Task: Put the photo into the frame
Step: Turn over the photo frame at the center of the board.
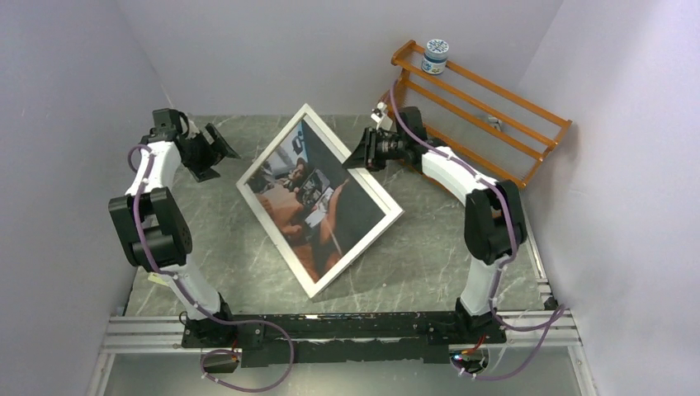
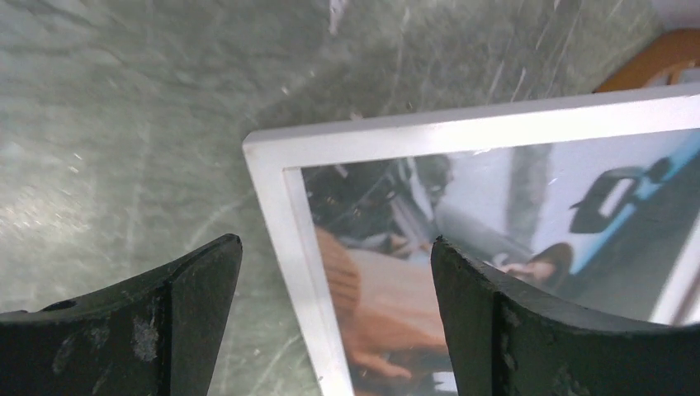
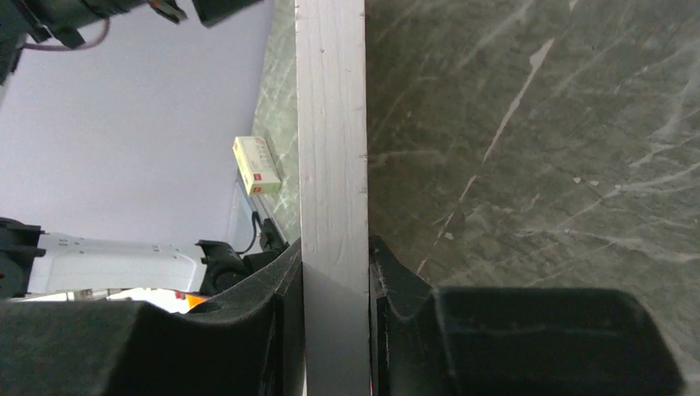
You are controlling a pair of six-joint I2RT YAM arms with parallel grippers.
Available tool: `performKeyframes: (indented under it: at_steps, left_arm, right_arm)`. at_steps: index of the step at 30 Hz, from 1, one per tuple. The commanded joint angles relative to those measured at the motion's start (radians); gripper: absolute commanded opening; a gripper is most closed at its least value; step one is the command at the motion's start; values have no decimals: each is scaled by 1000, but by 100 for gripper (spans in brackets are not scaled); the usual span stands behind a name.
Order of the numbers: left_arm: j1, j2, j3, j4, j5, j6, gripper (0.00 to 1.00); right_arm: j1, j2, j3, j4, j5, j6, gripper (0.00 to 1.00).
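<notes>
Right gripper (image 3: 334,276) is clamping the frame (image 1: 274,233) by its thick pale edge, one finger on each face. In the top view it is biting the long far-right side. Left gripper (image 2: 334,272) is hanging wide open and holding nothing. Its two fingers (image 2: 198,285) are hovering over one corner of the frame, with the white border showing between them. They are not touching it.

The frame is sitting front-up in the middle of the table (image 1: 429,256), turned diagonally, its long axis running from far-left to near-right. The photo (image 1: 318,198) is showing behind the pane, inside the white border, so it is looking already seated. The gripped side is raised off the table.

Key relation: the frame is lying between the two grippers, right of the left one and left of the right one. The right arm is the one in contact, so any setting-down or letting-go is falling to it. The left would be closing across the long near-left side by the corner.

Writing: nothing is reading clearly. The jar (image 1: 435,56) on the orange rack (image 1: 495,107) is showing a blue-and-white printed lid that is too small to read. The small pale box (image 3: 257,165) by the wall is showing a red mark, illegible.
</notes>
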Motion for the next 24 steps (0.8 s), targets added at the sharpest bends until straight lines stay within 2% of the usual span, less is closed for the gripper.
performKeyframes:
  at_steps: [1,4,12,15,22,24]
  left_arm:
    - [72,48,72,84,69,80,89]
    - [110,130,129,42,4,97,91]
    - [167,377,299,-60,105,163,89]
    - [177,428,318,-26,134,151,89]
    - [191,521,401,27,195,124,89]
    - [194,555,442,9,196,124,89]
  right_arm:
    - [23,99,27,92,-120,-18,0]
    - [32,190,74,99,-148,-26,0]
    - [39,355,218,38,-149,-68,0]
    - [40,359,183,58,-89,-88,21]
    - [37,395,152,113,-55,-67,27]
    - [38,393,131,144,-36,-61,32]
